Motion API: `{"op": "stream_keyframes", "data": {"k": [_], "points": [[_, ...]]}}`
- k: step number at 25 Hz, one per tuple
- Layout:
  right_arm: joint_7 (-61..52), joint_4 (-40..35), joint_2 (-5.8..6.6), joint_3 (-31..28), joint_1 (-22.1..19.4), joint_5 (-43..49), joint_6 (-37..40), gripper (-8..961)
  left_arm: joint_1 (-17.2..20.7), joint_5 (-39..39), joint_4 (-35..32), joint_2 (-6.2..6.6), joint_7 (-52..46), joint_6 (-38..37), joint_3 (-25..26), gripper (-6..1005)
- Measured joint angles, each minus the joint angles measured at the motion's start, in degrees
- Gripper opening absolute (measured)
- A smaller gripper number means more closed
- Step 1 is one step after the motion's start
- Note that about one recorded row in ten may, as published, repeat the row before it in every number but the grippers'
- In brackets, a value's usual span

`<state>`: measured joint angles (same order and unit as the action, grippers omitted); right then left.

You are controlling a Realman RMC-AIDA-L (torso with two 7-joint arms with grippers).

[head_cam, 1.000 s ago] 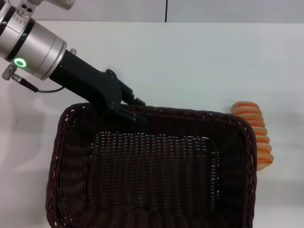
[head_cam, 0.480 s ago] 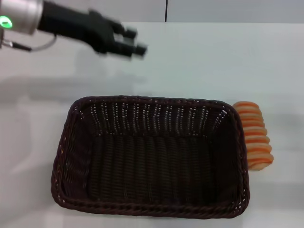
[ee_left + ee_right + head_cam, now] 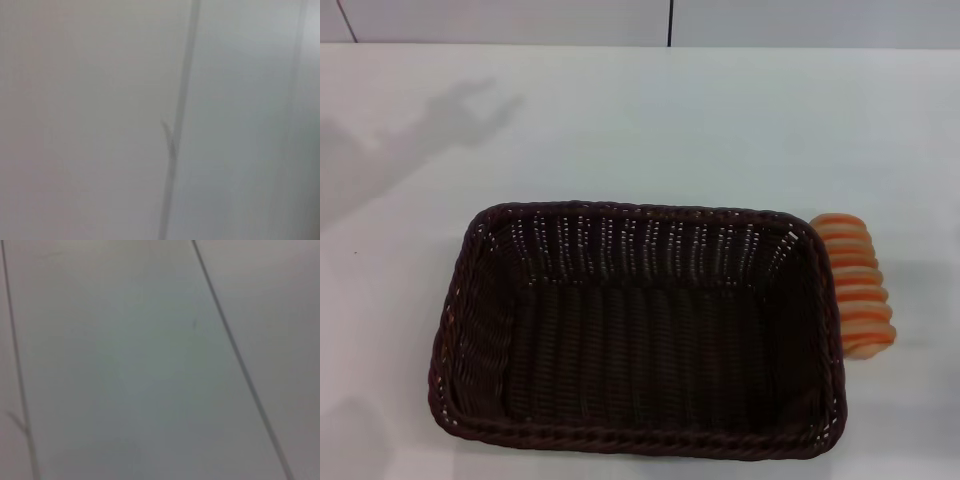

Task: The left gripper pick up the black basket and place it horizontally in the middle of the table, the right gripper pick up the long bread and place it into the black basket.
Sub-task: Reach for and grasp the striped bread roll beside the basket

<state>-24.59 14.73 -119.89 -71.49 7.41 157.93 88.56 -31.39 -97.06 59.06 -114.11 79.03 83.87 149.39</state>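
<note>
Presently, from my remote station, I find neither arm in the head view. Reading from the left side across: at about ten o'clock on the table point(image 3: 650, 120) lies a faint grey shadow point(image 3: 470, 110) shaped like an arm tip; the body that casts it is out of frame. The left gripper is partly open. The left wrist view gives only a pale blurred surface crossed by one thin dark seam point(image 3: 175, 135).

At the centre, tending toward six o'clock, the black basket point(image 3: 470, 300) sits flat on the table with its long side running left to right. Its braided rim is whole all round, the sloping sides are slatted, and the interior holds nothing. The near rim lies close to the lower edge of the head view.

At about four o'clock, the long bread point(image 3: 857, 285) lies on the table just beside the basket's right short end, outside it. Whether it touches the rim I cannot tell. Its long axis runs front to back.

The right gripper is unseen, so its claw state cannot be told. The right wrist view shows pale panels with two dark seams point(image 3: 235, 355).
</note>
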Motion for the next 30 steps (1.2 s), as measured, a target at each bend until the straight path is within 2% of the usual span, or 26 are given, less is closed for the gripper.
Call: {"op": "stream_keyframes", "data": {"k": [1, 3, 6, 15, 18, 30], "points": [[-1.56, 0.20, 0.00, 3.44, -0.31, 0.00, -0.06, 673, 1.91, 2.23, -0.24, 0.19, 0.67, -1.33, 0.12, 572], [-2.20, 0.27, 0.00, 4.95, -0.37, -0.01, -0.24, 672, 2.34, 2.68, -0.25, 0.29, 0.80, -1.59, 0.15, 568], [-3.82, 2.14, 0.01, 11.22, -0.78, -0.01, -3.82, 671, 3.80, 4.08, -0.32, 0.52, 1.21, -1.81, 0.30, 562], [-4.15, 6.27, 0.00, 16.47, -2.02, -0.41, -14.47, 667, 5.62, 6.38, 0.15, 0.56, 1.23, -1.52, 0.44, 562], [-4.18, 6.44, 0.01, 19.89, -1.29, -4.28, -19.51, 666, 5.69, 6.68, 0.23, 0.56, 1.23, -1.51, 0.46, 561], [-4.01, 6.70, 0.01, 24.05, 0.98, -6.55, -25.65, 661, 5.83, 8.84, 0.64, 1.07, 1.20, -0.43, 0.47, 561]]}}
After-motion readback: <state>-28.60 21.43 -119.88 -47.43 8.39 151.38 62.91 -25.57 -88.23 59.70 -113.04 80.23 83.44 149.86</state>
